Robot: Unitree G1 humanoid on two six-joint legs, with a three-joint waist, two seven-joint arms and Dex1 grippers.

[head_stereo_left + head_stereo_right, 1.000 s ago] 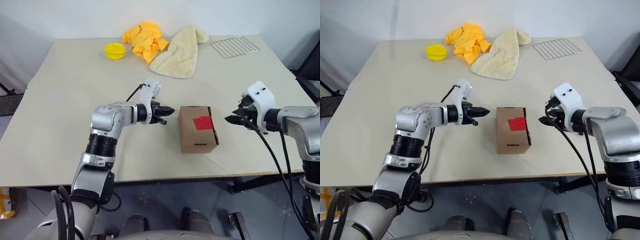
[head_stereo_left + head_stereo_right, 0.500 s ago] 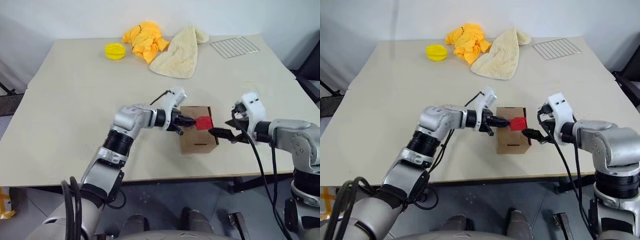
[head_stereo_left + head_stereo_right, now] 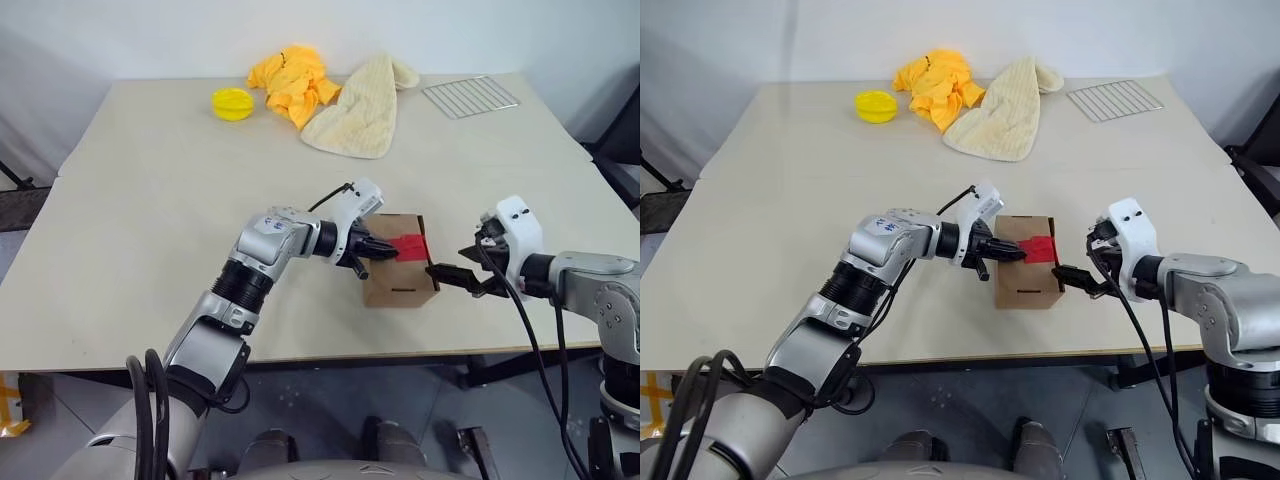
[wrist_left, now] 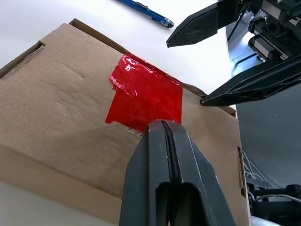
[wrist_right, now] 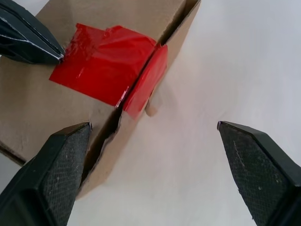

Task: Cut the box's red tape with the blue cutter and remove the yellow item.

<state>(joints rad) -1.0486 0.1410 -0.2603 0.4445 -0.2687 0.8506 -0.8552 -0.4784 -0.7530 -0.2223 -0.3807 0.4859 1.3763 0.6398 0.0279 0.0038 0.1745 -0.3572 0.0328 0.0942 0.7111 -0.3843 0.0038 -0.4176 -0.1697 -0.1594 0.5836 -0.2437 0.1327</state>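
Not done yet, by the look: red tape (image 4: 146, 100) cut, box (image 3: 396, 262) unopened at table's near edge. Left gripper (image 3: 384, 250) shut, tips on the tape; right gripper (image 5: 153, 174) wide open beside box, empty. Blue cutter (image 4: 146, 12) lies on the table past the box, unheld

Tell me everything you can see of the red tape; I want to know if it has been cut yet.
The red tape is a glossy, wrinkled bright red patch on top of the brown cardboard box, folding over its edge and down the side by the right gripper. It looks cut along the box's edge, and its upper corner is crumpled. The shut left gripper has its tip at the tape's near edge; whether it presses there is unclear. The open right gripper hangs beside the folded end.
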